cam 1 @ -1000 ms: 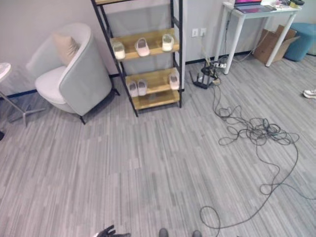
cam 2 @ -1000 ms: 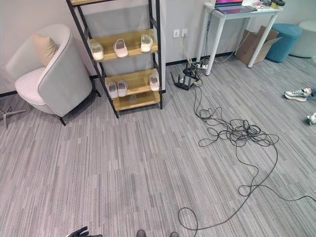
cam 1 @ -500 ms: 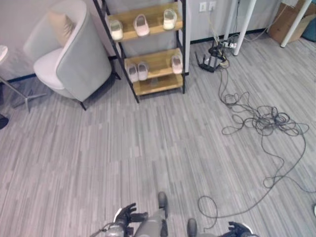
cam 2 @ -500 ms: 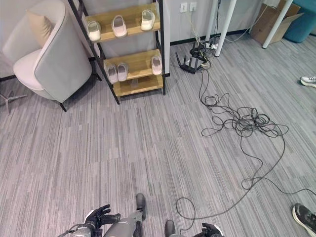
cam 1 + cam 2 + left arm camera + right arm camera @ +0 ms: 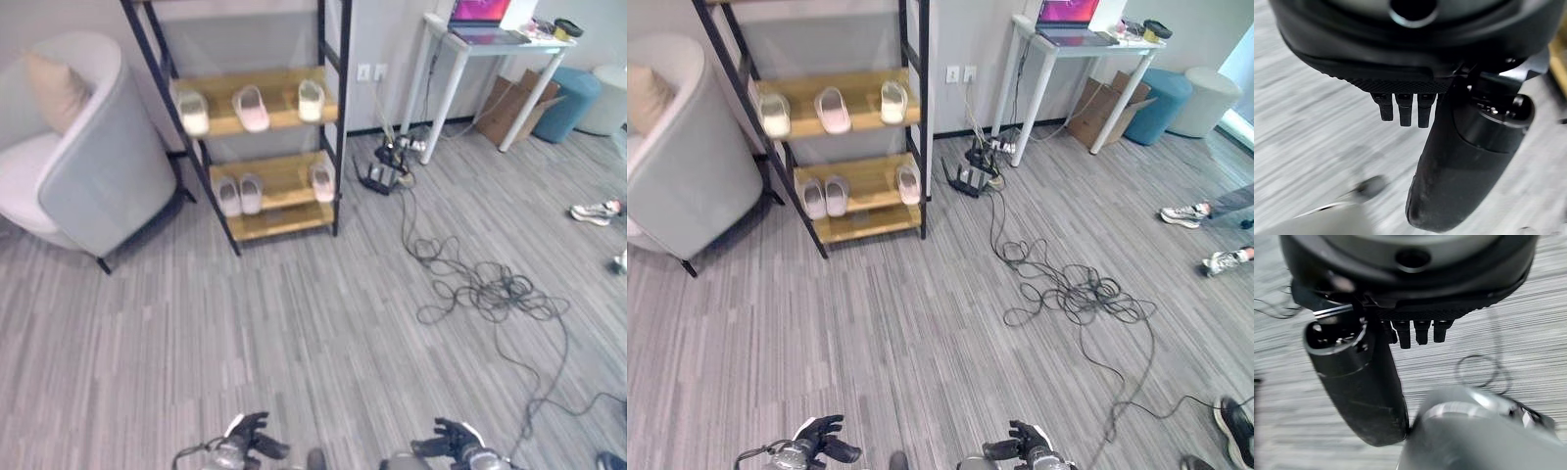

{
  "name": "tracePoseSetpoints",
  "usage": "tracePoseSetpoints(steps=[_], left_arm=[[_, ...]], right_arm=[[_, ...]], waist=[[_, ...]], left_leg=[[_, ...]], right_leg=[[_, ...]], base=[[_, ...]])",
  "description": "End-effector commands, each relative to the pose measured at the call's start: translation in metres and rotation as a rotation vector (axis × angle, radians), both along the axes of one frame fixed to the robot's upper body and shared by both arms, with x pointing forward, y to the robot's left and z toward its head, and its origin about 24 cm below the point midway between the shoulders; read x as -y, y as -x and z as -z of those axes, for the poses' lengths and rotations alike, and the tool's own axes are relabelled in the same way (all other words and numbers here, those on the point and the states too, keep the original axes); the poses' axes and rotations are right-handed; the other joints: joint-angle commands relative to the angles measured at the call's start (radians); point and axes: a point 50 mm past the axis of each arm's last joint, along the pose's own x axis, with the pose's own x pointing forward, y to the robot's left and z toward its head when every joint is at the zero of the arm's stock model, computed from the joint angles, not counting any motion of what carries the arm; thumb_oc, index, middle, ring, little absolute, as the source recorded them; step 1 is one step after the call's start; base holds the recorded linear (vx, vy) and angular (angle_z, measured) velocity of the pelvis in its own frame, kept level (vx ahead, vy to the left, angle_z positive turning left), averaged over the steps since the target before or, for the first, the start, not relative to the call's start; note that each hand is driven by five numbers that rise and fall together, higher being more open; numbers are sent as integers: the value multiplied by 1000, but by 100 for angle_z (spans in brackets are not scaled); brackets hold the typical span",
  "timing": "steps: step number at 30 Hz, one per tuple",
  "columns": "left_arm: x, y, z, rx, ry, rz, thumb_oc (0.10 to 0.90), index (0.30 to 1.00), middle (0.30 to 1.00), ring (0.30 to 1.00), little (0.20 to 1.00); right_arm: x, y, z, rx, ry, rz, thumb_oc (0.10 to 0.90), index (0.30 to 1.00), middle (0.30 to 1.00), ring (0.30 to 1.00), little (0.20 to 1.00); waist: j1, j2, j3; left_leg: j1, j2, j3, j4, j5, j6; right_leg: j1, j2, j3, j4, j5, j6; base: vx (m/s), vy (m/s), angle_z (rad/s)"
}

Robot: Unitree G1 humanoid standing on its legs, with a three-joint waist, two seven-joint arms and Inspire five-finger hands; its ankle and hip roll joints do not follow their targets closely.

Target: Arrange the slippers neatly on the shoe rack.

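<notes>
The black-framed shoe rack with wooden shelves stands against the far wall. Its upper shelf holds a white slipper, a pink slipper and another white slipper, spaced apart. On the lower shelf a pale pair sits side by side, with a single slipper at the right end. My left hand and right hand hang low at the near edge, far from the rack. Both are open and hold nothing, as the left hand and right hand show close up.
A grey armchair with a cushion stands left of the rack. Tangled black cables sprawl over the floor to the right, leading to a router. A white desk, a cardboard box and a blue stool stand far right. A person's shoes show there.
The camera has tilted up and turned, so the whole picture has shifted. Both hands stay low at the near edge, empty. The slippers on the rack have not moved.
</notes>
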Motion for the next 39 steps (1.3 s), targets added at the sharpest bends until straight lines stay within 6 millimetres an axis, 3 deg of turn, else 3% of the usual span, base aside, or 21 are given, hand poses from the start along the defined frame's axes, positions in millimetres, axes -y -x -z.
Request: tracePoseSetpoints(steps=[1,2,3,7,8,10,11,12,13,14,15,16,18,21,24,27,30,36,37,39], left_arm=[[-7,-16,-11,90,-28,37,800,900,900,900,900],[-4,-18,-11,94,-39,71,800,900,900,900,900],[1,-19,-10,84,-47,102,800,900,900,900,900],[9,-12,-5,46,-90,220,800,900,900,900,900],[8,2,2,-8,-96,210,800,900,900,900,900],[6,14,8,-55,-97,178,800,900,900,900,900],[6,14,8,-55,-98,177,800,900,900,900,900],[3,14,8,-61,-103,147,800,900,900,900,900],[2,14,8,-61,-104,147,800,900,900,900,900],[2,7,5,-39,-125,178,800,900,900,900,900],[-1,2,2,-21,-149,209,800,900,900,900,900],[-2,2,1,-17,-151,209,800,900,900,900,900],[-4,7,3,-26,-148,189,800,900,900,900,900],[-4,16,6,-40,-144,175,800,900,900,900,900],[-5,17,6,-34,-137,141,800,900,900,900,900],[-6,30,12,-93,-140,125,800,900,900,900,900],[-8,45,18,-148,-149,116,800,900,900,900,900],[-25,38,12,-115,-153,-24,800,900,900,900,900],[-33,27,6,-64,-177,-68,800,900,900,900,900],[-40,2,-9,80,-179,-109,800,900,900,900,900]], right_arm=[[-12,22,11,-89,-1,-71,800,900,900,900,900],[-12,28,13,-111,2,-78,800,900,900,900,900],[-11,41,17,-167,6,-82,800,900,900,900,900],[0,63,21,-254,41,-72,800,900,900,900,900],[10,77,22,-288,34,5,800,900,900,900,900],[21,86,21,-305,24,123,800,900,900,900,900],[21,86,21,-304,23,123,800,900,900,900,900],[27,82,19,-270,17,192,800,900,900,900,900],[27,82,19,-270,17,191,800,900,900,900,900],[29,79,17,-254,29,186,800,900,900,900,900],[32,68,14,-222,57,156,800,900,900,900,900],[33,60,12,-197,66,136,800,900,900,900,900],[34,48,8,-146,66,127,800,900,900,900,900],[32,38,5,-98,61,119,800,900,900,900,900],[25,23,1,-49,74,51,800,900,900,900,900],[18,18,2,-43,78,4,800,900,900,900,900],[11,32,8,-92,59,1,800,900,900,900,900],[1,63,21,-213,-11,92,800,900,900,900,900],[-1,63,22,-224,-7,85,800,900,900,900,900],[-3,57,20,-188,-20,102,800,900,900,900,900]], waist=[[-23,-37,33],[-43,-43,38],[-69,-42,43],[-84,-43,24],[-93,-42,8],[-96,-31,2],[-97,-34,-1],[-98,-47,19],[-101,-50,16],[-100,-69,28],[-78,-91,45],[-64,-98,48],[-43,-105,50],[-7,-99,46],[49,-80,45],[72,-75,30],[64,-77,-11],[81,-119,-38],[85,-126,-23],[82,-119,-10]], left_leg=[[-38,-11,-65,89,-56,-40],[-6,-14,-91,80,-73,-50],[38,-7,-124,74,-106,-71],[82,7,-166,82,-149,-90],[103,24,-179,136,-142,-113],[61,64,-165,304,-69,-152],[56,60,-166,304,-66,-151],[-89,137,-107,605,101,-188],[-94,134,-110,605,104,-188],[-144,206,-33,698,154,-171],[-220,267,38,814,125,-150],[-257,256,59,818,105,-146],[-330,192,70,727,63,-138],[-361,120,84,444,49,-124],[-379,60,-6,147,180,-148],[-368,56,-8,-8,218,-152],[-334,53,9,24,231,-140],[-342,36,29,127,142,-107],[-324,30,41,159,95,-83],[-284,30,31,157,79,-73]], right_leg=[[118,65,54,-389,207,24],[99,91,110,-505,229,33],[66,99,219,-665,281,59],[50,85,203,-726,317,72],[66,97,208,-677,336,51],[101,125,208,-643,317,19],[97,121,208,-643,318,20],[157,129,172,-633,276,-33],[153,126,170,-634,277,-33],[187,133,150,-633,256,-66],[249,152,140,-646,215,-97],[270,154,137,-645,200,-101],[310,153,134,-645,171,-93],[372,158,137,-674,143,-64],[444,197,158,-699,114,-55],[493,208,173,-713,86,-44],[519,191,172,-710,63,-25],[487,135,154,-583,61,16],[418,99,126,-413,126,66],[348,75,98,-317,194,79]], base=[[376,-143,26],[542,-195,39],[706,-257,63],[481,-224,98],[496,-268,91],[456,-284,42],[298,-360,0],[154,-255,-13],[262,-438,-25],[266,-412,11],[362,-459,26],[363,-293,48],[326,-45,17],[359,58,4],[387,73,-3],[340,109,-32],[392,209,-37],[252,157,-11],[173,114,10],[215,77,6]])
